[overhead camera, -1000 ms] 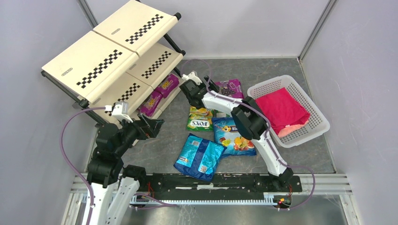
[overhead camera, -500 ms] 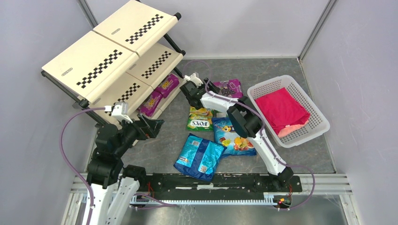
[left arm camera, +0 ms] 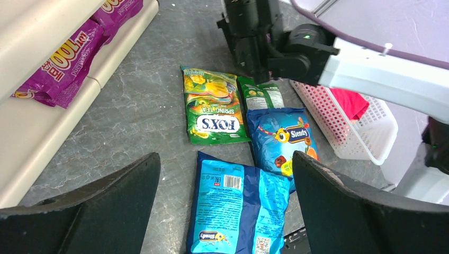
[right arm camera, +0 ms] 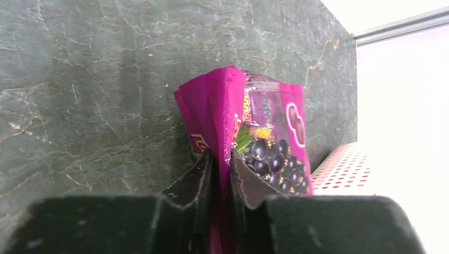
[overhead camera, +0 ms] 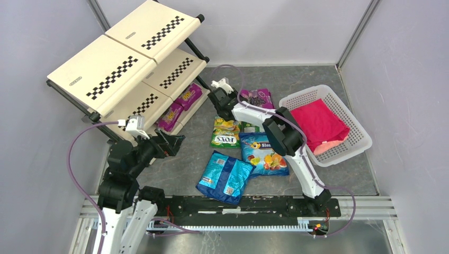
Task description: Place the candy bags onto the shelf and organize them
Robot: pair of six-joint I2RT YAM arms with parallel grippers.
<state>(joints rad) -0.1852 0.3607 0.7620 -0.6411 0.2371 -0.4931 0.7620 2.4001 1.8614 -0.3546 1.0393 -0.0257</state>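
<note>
My right gripper [right arm camera: 221,156] is shut on the pinched edge of a magenta grape candy bag [right arm camera: 265,121], which lies at the back of the table [overhead camera: 258,98]. On the floor lie a green candy bag [overhead camera: 225,133], a blue fruit bag [overhead camera: 263,153] and a blue bag lying back side up [overhead camera: 225,177]. Two magenta bags [overhead camera: 189,96] [overhead camera: 170,116] rest on the lowest tier of the slanted shelf [overhead camera: 114,69]. My left gripper [left arm camera: 225,159] hangs open above the table, in front of the shelf, with nothing between its fingers.
A white lattice basket [overhead camera: 355,143] holding a pink-red cloth [overhead camera: 317,123] stands at the right. A second, smaller green pouch [left arm camera: 260,96] lies beside the green bag. Grey walls close in the table on three sides.
My right gripper has closed its jaws on the magenta grape bag's edge and shifted slightly to the right. The left arm has not moved.
</note>
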